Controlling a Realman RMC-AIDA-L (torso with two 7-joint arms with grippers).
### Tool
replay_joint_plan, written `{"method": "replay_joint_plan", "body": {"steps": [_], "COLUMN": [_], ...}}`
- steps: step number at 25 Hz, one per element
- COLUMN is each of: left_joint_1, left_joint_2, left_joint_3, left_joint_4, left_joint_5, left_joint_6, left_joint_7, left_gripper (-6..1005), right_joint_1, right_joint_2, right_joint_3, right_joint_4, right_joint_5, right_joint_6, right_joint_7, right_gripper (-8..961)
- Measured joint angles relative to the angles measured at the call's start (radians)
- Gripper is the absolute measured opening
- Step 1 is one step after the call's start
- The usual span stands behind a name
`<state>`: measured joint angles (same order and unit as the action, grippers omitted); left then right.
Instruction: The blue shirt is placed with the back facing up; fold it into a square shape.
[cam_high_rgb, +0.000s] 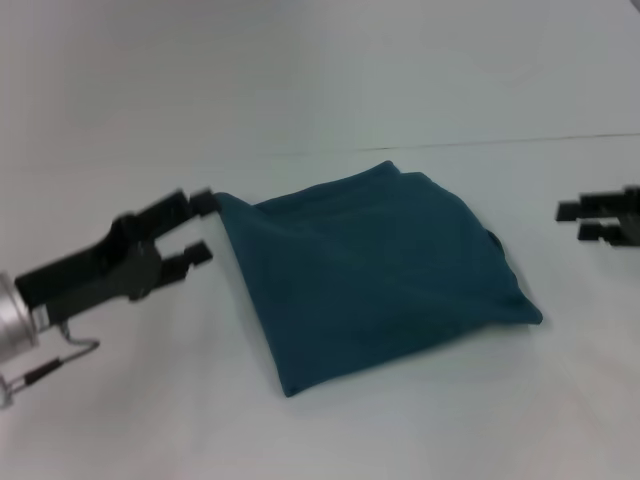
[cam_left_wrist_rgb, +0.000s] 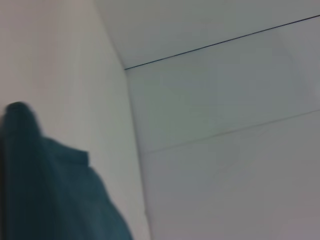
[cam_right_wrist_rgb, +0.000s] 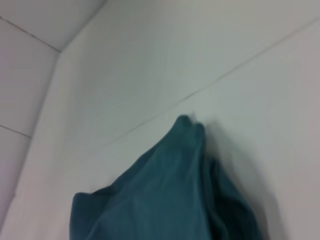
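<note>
The blue shirt (cam_high_rgb: 375, 275) is seen lying near the middle of the white table (cam_high_rgb: 420, 420), already folded into a compact, roughly four-sided packet that is turned diagonally to the table's edges. One corner is pointed toward the near edge, one toward the right edge, and the far left corner is reached out toward the left hand (cam_high_rgb: 203, 228). No lettering is shown on the upper face.

On the left side of the table, the left hand is held raised, with its two fingers spread apart. The upper finger (cam_high_rgb: 201, 201) is seen right by the shirt's far left corner, but raised above it; the lower finger is kept clear of the cloth. The hand is therefore judged to be released rather than clenched on the fabric.

Farther off, at the right edge, the right hand (cam_high_rgb: 575, 222) is kept well apart from the shirt, its fingers parted with a small gap and nothing held between them.

The packet's longer diagonal is run from the far left corner to the right corner, so the left hand is the nearer one for any last tidying. The fold is judged nearly complete.
</note>
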<state>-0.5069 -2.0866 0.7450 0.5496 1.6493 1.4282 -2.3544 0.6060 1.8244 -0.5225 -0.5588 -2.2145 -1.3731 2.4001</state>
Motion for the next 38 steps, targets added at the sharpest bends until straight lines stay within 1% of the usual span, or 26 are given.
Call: {"method": "replay_joint_plan", "body": {"steps": [2, 6, 10, 13, 16, 24, 29, 32, 38], "left_joint_1": [0.010, 0.015, 0.020, 0.025, 0.031, 0.034, 0.032, 0.032, 0.034], "left_joint_2": [0.000, 0.000, 0.001, 0.003, 0.003, -0.002, -0.004, -0.005, -0.006], "left_joint_3": [-0.020, -0.036, -0.050, -0.066, -0.080, -0.086, -0.087, -0.087, -0.087], "left_joint_4": [0.001, 0.010, 0.035, 0.045, 0.052, 0.053, 0.053, 0.053, 0.050], "left_joint_5": [0.045, 0.108, 0.134, 0.138, 0.138, 0.139, 0.139, 0.139, 0.136], "left_joint_6": [0.014, 0.048, 0.092, 0.116, 0.120, 0.110, 0.103, 0.091, 0.079], "left_joint_7": [-0.002, -0.006, -0.021, -0.030, -0.032, -0.027, -0.026, -0.025, -0.017], "left_gripper": [923, 923, 923, 923, 923, 923, 923, 922, 922], "right_joint_1": [0.057, 0.155, 0.209, 0.223, 0.226, 0.252, 0.263, 0.274, 0.296], "right_joint_2": [0.004, 0.023, 0.048, 0.060, 0.073, 0.098, 0.122, 0.134, 0.147], "right_joint_3": [-0.018, -0.082, -0.150, -0.210, -0.242, -0.249, -0.250, -0.250, -0.264], "right_joint_4": [-0.027, -0.032, -0.030, -0.023, -0.014, 0.078, 0.089, 0.106, 0.154], "right_joint_5": [-0.064, -0.184, -0.240, -0.252, -0.253, -0.250, -0.247, -0.247, -0.253], "right_joint_6": [0.029, 0.114, 0.167, 0.216, 0.251, 0.370, 0.442, 0.484, 0.548], "right_joint_7": [0.044, 0.102, 0.139, 0.167, 0.181, 0.184, 0.178, 0.172, 0.170], "right_gripper": [585, 581, 576, 573, 569, 560, 554, 551, 544]}}
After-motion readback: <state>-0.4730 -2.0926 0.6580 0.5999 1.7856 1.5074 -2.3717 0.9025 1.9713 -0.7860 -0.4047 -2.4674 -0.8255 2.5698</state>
